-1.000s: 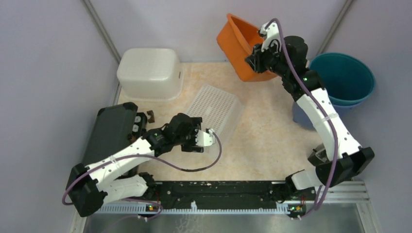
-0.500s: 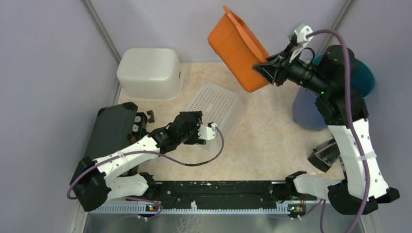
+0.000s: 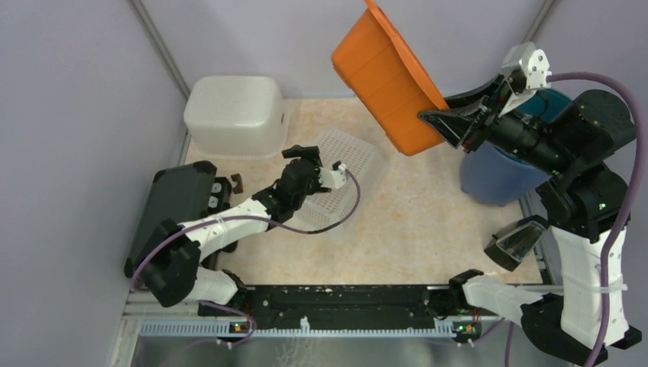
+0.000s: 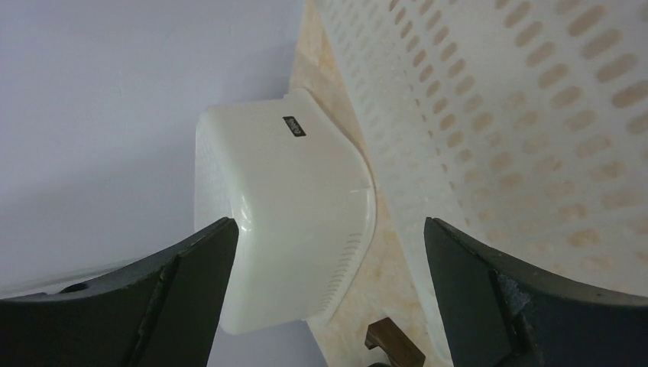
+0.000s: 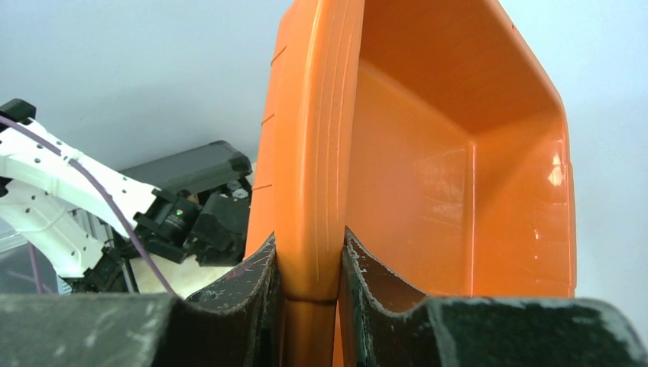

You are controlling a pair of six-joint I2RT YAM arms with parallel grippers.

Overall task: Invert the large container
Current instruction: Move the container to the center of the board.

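Top external: right pincer (image 3: 445, 125) holds orange container (image 3: 386, 80) aloft

Right arm is reared up tall at the right side, forearm reaching left above the worktop (image 3: 428, 222). The orange container hangs clear of the worktop near the back wall, tipped steeply on edge. Right wrist view: the pincer (image 5: 309, 264) is clamped on the container's wall (image 5: 458, 176), one finger inside and one outside. Left arm is stretched low and forward. Left pincer (image 3: 315, 163) is spread wide with nothing in it, over the white perforated basket (image 3: 351, 157), aimed at the white tub (image 3: 237, 115) in the far left corner.
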